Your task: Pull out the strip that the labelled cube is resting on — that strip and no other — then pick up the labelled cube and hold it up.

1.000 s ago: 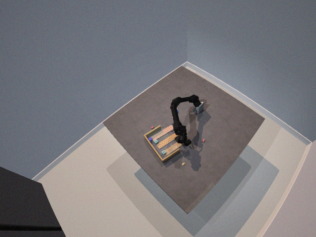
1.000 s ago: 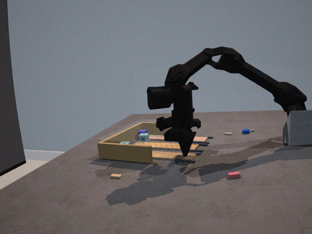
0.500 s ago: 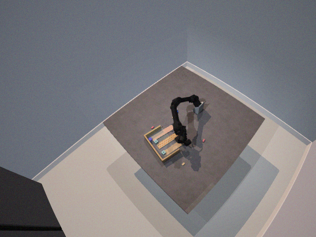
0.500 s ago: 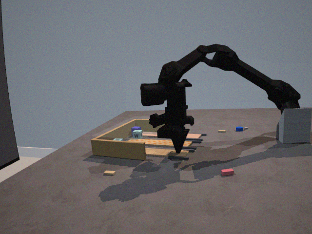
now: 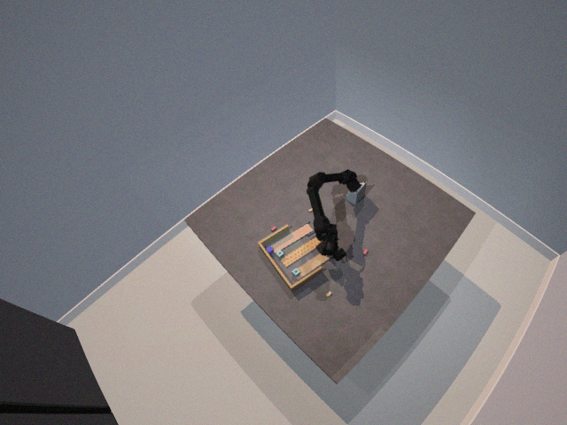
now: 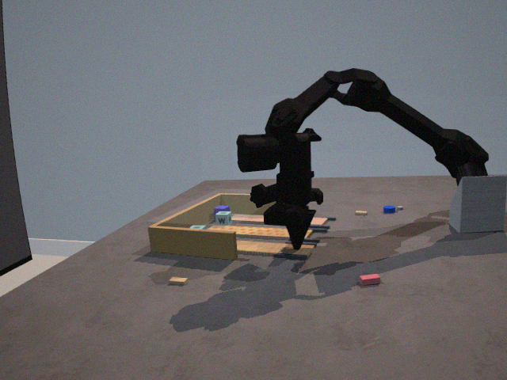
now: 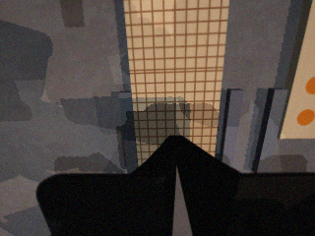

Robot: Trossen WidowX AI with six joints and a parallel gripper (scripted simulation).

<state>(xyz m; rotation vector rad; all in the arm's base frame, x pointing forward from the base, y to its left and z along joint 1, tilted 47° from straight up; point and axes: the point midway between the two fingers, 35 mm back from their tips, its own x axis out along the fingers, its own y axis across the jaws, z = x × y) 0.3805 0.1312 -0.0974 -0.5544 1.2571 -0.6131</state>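
One black six-joint arm (image 6: 413, 116) is seen, rising from one grey block base (image 6: 478, 204) at the table's 3 o'clock edge in the exterior view. Its black parallel-jaw gripper (image 6: 296, 241) points straight down; the jaws are pressed fully together and nothing is held between them.

One shallow yellow wooden tray (image 6: 192, 241), open on the side toward the arm, lies on the brown table top (image 6: 253, 335). Three strips are counted in it: a plain salmon-pink strip (image 6: 245, 218) farthest from the camera, a tan strip with orange dots (image 6: 253, 231) in the middle, and a tan grid-lined strip (image 6: 261, 248) nearest. The gripper tip hangs over the outer end of the grid-lined strip (image 7: 174, 64), at 6 o'clock in the wrist view.

Three cubes are counted in the top view: one purple cube (image 6: 221, 209) and two pale teal cubes. The teal cube marked "W" (image 6: 223, 218) stands at 12 o'clock of the tray, just in front of the purple one; which strip it rests on cannot be told. The other teal cube (image 5: 296, 272) is mostly hidden behind the tray's front wall in the exterior view.

Loose on the table are two red blocks (image 6: 369, 279), two small tan blocks (image 6: 177, 280), one blue disc (image 6: 389, 209) and one tiny pale piece beside it, too small to identify.
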